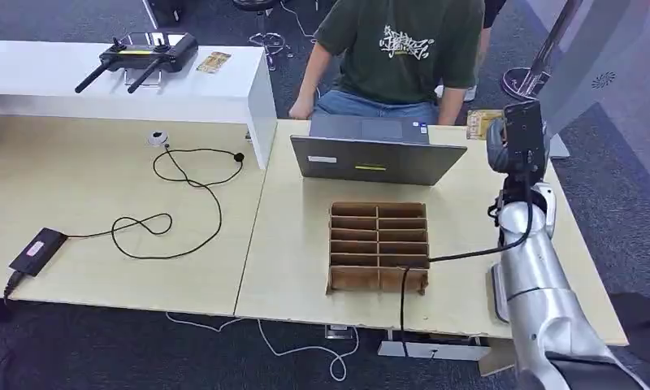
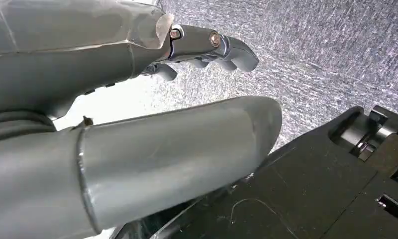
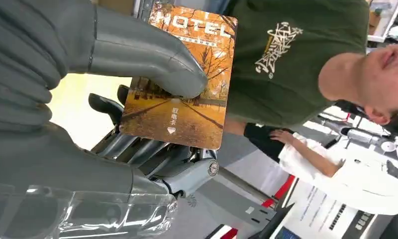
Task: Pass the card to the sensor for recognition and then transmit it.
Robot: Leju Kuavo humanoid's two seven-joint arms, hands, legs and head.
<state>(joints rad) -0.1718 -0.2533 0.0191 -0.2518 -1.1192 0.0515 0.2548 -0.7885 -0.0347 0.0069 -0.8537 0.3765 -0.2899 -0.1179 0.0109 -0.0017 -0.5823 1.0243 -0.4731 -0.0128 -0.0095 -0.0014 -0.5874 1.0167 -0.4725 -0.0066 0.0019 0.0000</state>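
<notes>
Right hand [image 3: 112,99] grasping the orange autumn-scene plastic card printed "HOTEL" [image 3: 184,84]: thick grey thumb pressed on the printed face, darker fingers [image 3: 137,149] backing it from behind; roughly the half of the card farther from the palm sticks out clear of the fingers; in the head view the right hand [image 1: 521,142] is raised over the far right part of the pale wooden bench [image 1: 289,268], card edge [image 1: 482,123] showing just beside it, near the person in the dark green T-shirt [image 1: 399,49] sitting behind the grey laptop [image 1: 379,158].

Handling, as a judgement: card looks thin, light, stiff, glossy, so likely slippery under the thumb; flat pinch across both faces seems the right hold; keep the free end exposed for the sensor, which I can't identify here.

Left hand [image 2: 137,124] hangs over grey carpet, fingers [image 2: 227,47] loosely curved with nothing in them.
</notes>
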